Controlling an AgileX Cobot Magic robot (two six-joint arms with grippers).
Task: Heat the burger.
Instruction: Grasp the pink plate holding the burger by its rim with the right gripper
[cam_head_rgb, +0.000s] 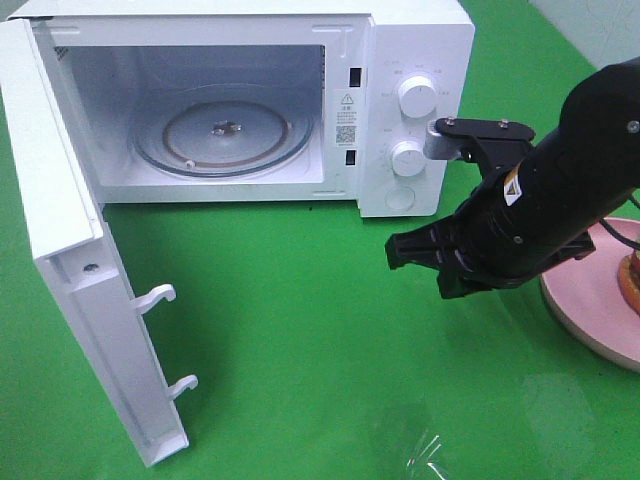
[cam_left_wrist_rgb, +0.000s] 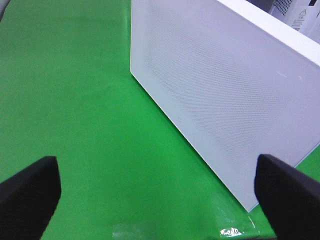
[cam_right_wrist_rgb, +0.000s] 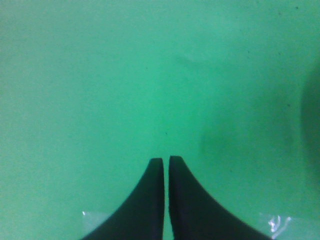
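The right arm (cam_head_rgb: 560, 190) reaches in from the right of the high view, slanting down toward the middle. The right tool (cam_head_rgb: 405, 250) at its end has both black fingers pressed nearly together, nothing between them. The left tool (cam_left_wrist_rgb: 156, 167) shows only in its wrist view, fingers (cam_left_wrist_rgb: 30, 195) spread wide, empty.

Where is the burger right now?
In the high view the burger is at the far right edge, mostly cut off, on the pink plate, right of the open microwave.
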